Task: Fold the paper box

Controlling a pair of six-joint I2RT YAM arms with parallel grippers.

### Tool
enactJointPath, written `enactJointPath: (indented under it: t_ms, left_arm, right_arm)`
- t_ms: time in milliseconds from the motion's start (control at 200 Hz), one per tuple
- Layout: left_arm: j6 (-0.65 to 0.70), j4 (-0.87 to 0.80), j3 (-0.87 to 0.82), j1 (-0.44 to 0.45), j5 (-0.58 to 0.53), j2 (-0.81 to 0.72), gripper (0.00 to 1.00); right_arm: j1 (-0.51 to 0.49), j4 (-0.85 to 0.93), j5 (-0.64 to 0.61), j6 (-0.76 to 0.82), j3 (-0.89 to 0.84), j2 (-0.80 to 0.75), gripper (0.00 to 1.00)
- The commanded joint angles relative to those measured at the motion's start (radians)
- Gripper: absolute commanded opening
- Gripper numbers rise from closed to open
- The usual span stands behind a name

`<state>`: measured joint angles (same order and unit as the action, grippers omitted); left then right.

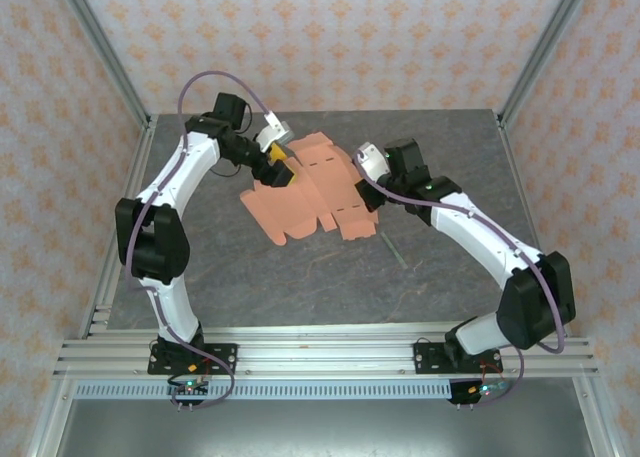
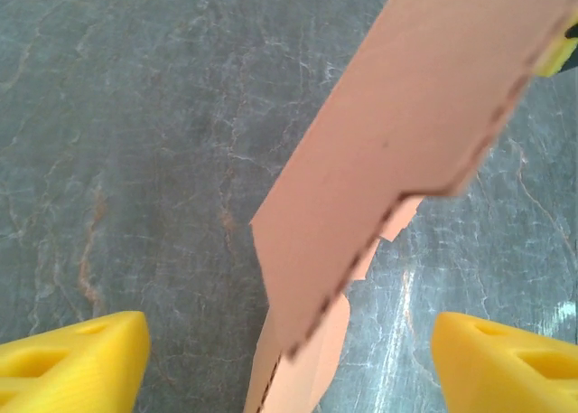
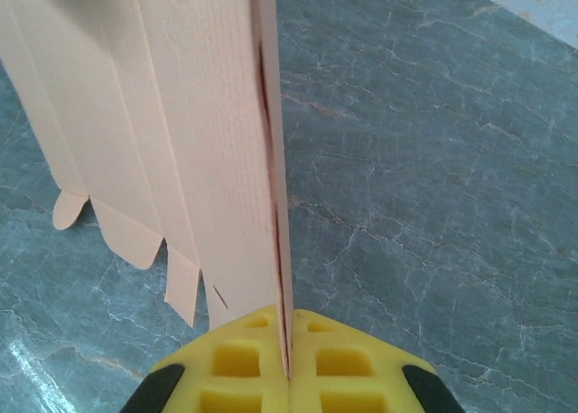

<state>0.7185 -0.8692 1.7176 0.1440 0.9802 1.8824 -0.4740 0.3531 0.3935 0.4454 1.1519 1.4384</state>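
The paper box (image 1: 312,189) is a flat salmon-orange die-cut sheet with tabs and crease lines, lifted off the grey table at mid-back. My right gripper (image 1: 362,173) holds its right edge. In the right wrist view the yellow fingers (image 3: 244,363) are shut on the thin edge of the sheet (image 3: 181,133), which stands upright ahead of them. My left gripper (image 1: 281,167) is at the sheet's left edge. In the left wrist view its yellow fingers (image 2: 77,354) stand wide apart, open, and a raised flap of the sheet (image 2: 397,133) runs between them without touching either.
A thin grey stick (image 1: 392,249) lies on the table in front of the sheet, to the right. Aluminium frame posts and patterned walls border the grey table (image 1: 220,277) on the left, right and back.
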Motion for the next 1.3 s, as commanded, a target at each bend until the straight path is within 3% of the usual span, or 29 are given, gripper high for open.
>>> enactJointPath:
  t_ms: [0,420,696,931,1081,1181,1296]
  left_arm:
    - [0.070,0.030,-0.024,0.002,0.058,0.004,0.72]
    - [0.047,0.086,-0.107,-0.014,0.097,0.005,0.42]
    - [-0.014,0.150,-0.170,-0.029,0.137,-0.044,0.28]
    - [-0.140,0.219,-0.233,-0.029,0.161,-0.118,0.16]
    - [-0.335,0.365,-0.324,-0.026,0.146,-0.181,0.08]
    - [-0.480,0.451,-0.371,-0.019,0.101,-0.208,0.08]
    - [-0.500,0.443,-0.395,0.008,0.059,-0.236,0.16]
  right_arm:
    - [0.006,0.005,0.013,0.004,0.035,0.005,0.00]
    - [0.007,-0.018,0.018,-0.036,0.058,0.037,0.00]
    - [0.007,-0.050,0.021,-0.077,0.042,0.037,0.00]
    - [0.006,-0.030,0.012,-0.083,0.067,0.041,0.00]
    - [0.001,0.012,-0.025,-0.069,0.095,0.037,0.00]
    - [-0.021,0.013,-0.043,-0.077,0.100,0.034,0.00]
    - [-0.029,0.024,-0.052,-0.072,0.110,0.039,0.00]
